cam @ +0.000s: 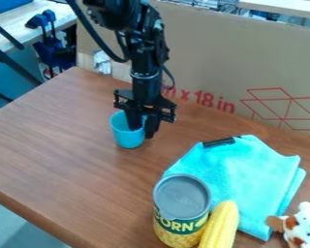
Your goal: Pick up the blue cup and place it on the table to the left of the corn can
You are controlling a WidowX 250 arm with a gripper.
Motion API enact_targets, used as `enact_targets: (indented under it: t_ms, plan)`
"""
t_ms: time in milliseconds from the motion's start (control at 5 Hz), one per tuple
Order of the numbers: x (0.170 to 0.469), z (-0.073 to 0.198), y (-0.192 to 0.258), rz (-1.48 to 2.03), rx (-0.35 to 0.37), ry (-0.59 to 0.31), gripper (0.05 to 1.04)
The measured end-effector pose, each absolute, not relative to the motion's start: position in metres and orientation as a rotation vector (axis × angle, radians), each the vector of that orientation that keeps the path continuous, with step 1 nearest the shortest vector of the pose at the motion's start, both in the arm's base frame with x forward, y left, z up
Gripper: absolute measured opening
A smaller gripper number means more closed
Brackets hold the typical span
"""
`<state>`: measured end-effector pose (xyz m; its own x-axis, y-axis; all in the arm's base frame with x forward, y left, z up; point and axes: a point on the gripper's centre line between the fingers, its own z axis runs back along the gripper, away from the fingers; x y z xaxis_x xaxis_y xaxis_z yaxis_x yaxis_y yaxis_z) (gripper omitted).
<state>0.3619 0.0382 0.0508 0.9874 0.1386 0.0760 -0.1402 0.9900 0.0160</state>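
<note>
- Brown cardboard (216, 43) stands up like a wall behind the wooden table (67, 140), with red lines and print on it. Some blue clamps (46, 29) are past the table's far corner.
- My gripper (145, 131) hangs down near the table edge that runs by the cardboard. It is pinching the side of a blue cup (126, 138). One finger goes down inside the cup and one is outside, so the thin wall sits between them. I think that is why I have it by the side: the cup looks too wide to hug all around.
- The cup has its open end up. Its bottom looks to be on the table, but I can't tell if it is a tiny bit up.
- A blue towel (241, 169) lies folded over, well apart from the cup. It is soft, so it lies low and makes folds. A small black thing (219, 142) is at its edge, the one nearer the cardboard.
- A can (182, 208) stands upright by the towel. Its flat bottom should help it stand well.
- Yellow corn (220, 225) is just beside the can. The can may stop it rolling that way.
- A white and brown toy animal (306, 225) is by the towel's other side, far from my gripper.
</note>
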Motion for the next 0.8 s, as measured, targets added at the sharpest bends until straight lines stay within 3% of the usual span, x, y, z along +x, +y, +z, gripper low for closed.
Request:
enact_targets:
  t_ms: [200,400,800]
  plan:
    - [0.359,0.051,0.035,0.139,0.027,-0.057,0.162]
    - [0.345,0.064,0.026,0.121,0.034,-0.076,0.097]
    - [0.304,0.076,-0.012,0.083,0.061,-0.077,0.095]
